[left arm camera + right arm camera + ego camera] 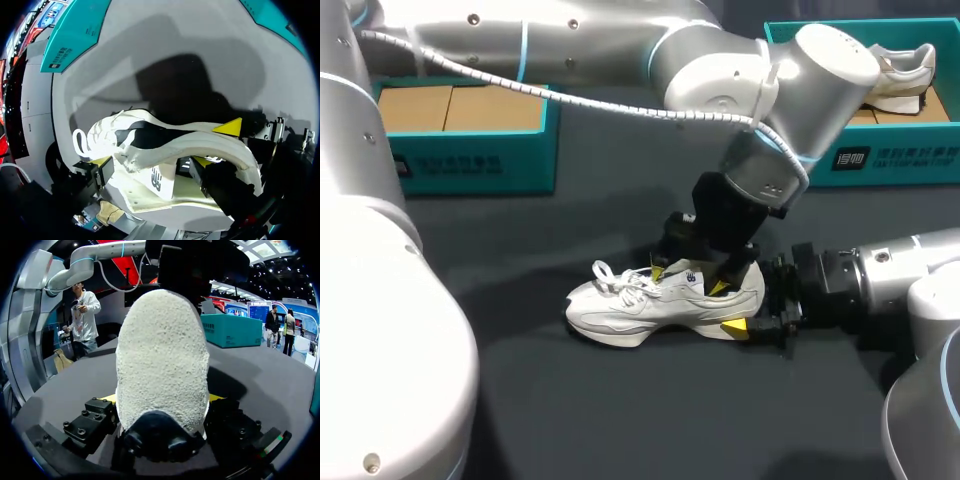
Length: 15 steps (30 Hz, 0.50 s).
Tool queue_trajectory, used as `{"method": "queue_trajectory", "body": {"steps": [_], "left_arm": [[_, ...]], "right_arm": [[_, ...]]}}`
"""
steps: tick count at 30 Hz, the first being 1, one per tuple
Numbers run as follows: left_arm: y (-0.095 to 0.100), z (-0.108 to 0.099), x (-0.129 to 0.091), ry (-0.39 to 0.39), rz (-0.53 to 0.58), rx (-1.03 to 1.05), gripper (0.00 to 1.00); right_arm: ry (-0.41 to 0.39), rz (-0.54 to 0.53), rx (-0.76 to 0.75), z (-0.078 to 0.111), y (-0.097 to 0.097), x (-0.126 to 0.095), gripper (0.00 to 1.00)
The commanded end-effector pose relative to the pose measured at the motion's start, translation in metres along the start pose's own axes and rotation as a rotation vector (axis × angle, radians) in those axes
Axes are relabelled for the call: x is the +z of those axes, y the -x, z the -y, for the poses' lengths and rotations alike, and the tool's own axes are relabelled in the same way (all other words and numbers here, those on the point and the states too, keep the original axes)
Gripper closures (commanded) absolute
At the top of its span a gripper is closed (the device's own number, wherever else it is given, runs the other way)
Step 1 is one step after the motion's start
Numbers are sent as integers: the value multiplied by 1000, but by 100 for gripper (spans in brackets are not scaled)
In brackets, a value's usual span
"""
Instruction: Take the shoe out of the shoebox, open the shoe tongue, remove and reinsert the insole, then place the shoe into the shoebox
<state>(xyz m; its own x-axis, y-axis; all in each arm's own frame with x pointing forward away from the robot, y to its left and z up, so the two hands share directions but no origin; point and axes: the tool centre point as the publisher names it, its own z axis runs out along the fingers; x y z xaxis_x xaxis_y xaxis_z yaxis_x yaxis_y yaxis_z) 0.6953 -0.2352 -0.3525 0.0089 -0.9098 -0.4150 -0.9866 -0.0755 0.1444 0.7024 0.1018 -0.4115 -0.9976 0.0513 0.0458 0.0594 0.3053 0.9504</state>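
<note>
Two grippers are at the white shoe on the tabletop: its heel is between the right gripper's fingers, its middle lies under the left gripper, whose grip I cannot tell.

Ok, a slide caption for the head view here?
White shoe on the table, heel between the right end effector's fingers, left end effector at its opening, two teal shoeboxes behind.

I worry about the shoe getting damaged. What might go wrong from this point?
The right gripper has its fingers on either side of the shoe's heel while the left gripper sits at the opening: a hard pull might tip the shoe or slip it free. The two grippers stand close together near the heel, so they might collide. The loose laces could snag.
</note>
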Motion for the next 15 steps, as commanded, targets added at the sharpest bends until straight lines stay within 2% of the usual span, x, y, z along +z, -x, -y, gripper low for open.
{"method": "queue_trajectory", "body": {"steps": [1,5,7,11,12,15], "left_arm": [[-1,-6,-1,-5,42,-23,4],[5,-9,-3,1,45,-16,18],[7,-11,-6,0,43,-15,31],[10,-14,-11,-25,23,-9,42],[11,-15,-13,-26,20,-7,51],[12,-17,-15,-30,15,-4,60]], "right_arm": [[-3,2,0,0,0,3,100],[-3,2,0,0,0,3,100],[-3,2,0,0,0,3,100],[-3,2,0,0,0,3,100],[-3,2,0,0,0,3,100],[-3,2,0,0,0,3,100]]}}
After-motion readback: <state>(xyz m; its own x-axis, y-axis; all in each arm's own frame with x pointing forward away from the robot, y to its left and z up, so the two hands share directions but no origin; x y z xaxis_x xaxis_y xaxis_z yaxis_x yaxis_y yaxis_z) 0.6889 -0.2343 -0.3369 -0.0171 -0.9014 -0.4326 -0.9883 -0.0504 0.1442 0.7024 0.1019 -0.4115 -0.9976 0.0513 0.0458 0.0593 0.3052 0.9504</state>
